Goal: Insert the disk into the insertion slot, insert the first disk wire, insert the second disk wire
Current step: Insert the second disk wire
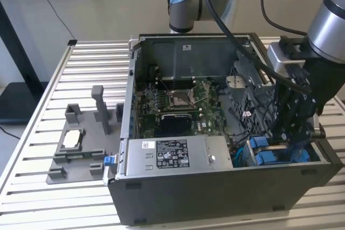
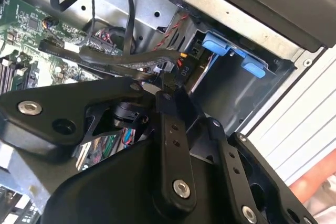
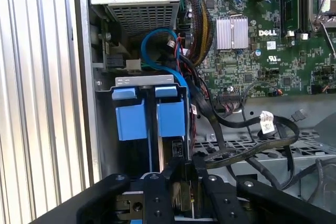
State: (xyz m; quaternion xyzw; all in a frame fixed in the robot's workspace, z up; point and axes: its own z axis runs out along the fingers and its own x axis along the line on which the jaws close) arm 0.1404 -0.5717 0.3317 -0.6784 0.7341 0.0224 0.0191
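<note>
One gripper (image 1: pixel 288 133) low over the insertion slot (image 3: pixel 149 85) at the case's corner; fingers (image 3: pixel 181 174) pinch a black wire connector (image 3: pixel 184 192). Disk (image 3: pixel 146 119) sits in the slot, blue frame up.

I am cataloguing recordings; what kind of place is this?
Probably a robotics lab or assembly test bench: an open computer case sits on a slatted metal table, with a grey parts fixture beside it.
</note>
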